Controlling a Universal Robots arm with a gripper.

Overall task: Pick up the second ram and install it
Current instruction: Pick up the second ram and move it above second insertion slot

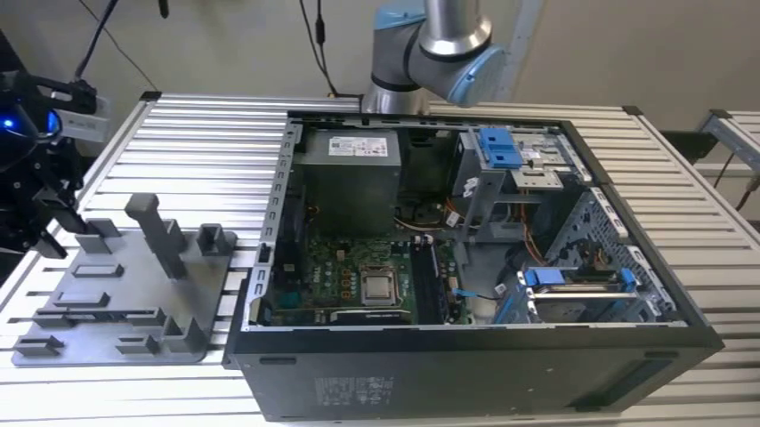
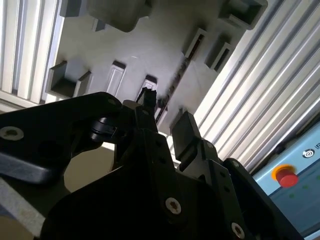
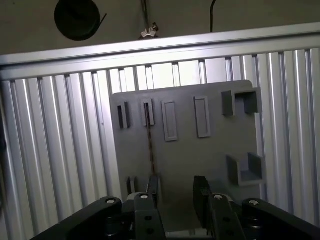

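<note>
The second ram (image 3: 149, 145) stands on edge in a slot of the grey tray (image 3: 185, 160), seen as a thin dark strip; it also shows as a toothed dark line (image 2: 173, 86) in the second wrist view and as a low dark strip (image 1: 107, 314) near the tray's front in the exterior view. My gripper (image 3: 176, 192) hovers over the tray, open, with nothing between its fingers. One finger (image 3: 152, 186) sits well above the ram's near end. In the exterior view the gripper (image 1: 48, 233) hangs at the far left, beside the tray (image 1: 131, 267).
The open PC case (image 1: 475, 356) lies on its side to the exterior view's right of the tray, motherboard (image 1: 356, 285) exposed. An upright post (image 1: 157, 233) rises from the tray. The ribbed metal table (image 1: 202, 142) runs under everything. A red button (image 2: 286, 176) sits beyond the table edge.
</note>
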